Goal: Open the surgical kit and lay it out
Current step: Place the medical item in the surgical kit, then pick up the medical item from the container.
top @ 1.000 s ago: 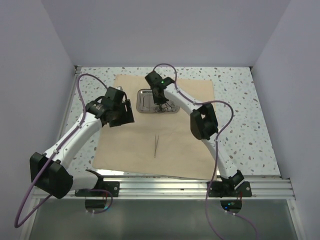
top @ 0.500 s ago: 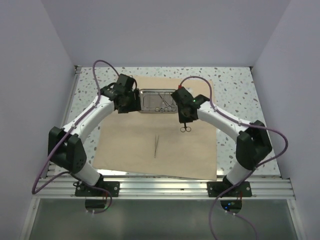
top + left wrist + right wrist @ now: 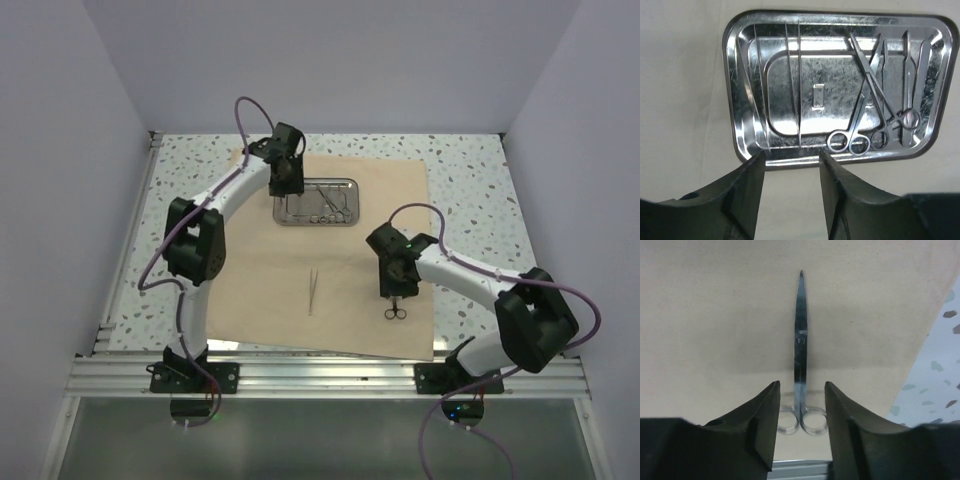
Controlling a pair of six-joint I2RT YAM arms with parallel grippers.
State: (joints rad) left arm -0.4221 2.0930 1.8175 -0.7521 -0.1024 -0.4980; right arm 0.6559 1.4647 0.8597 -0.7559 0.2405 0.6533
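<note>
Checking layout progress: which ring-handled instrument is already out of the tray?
The scissors on the cloth, beneath the right tool; the other ring-handled instruments lie in the tray.
</note>
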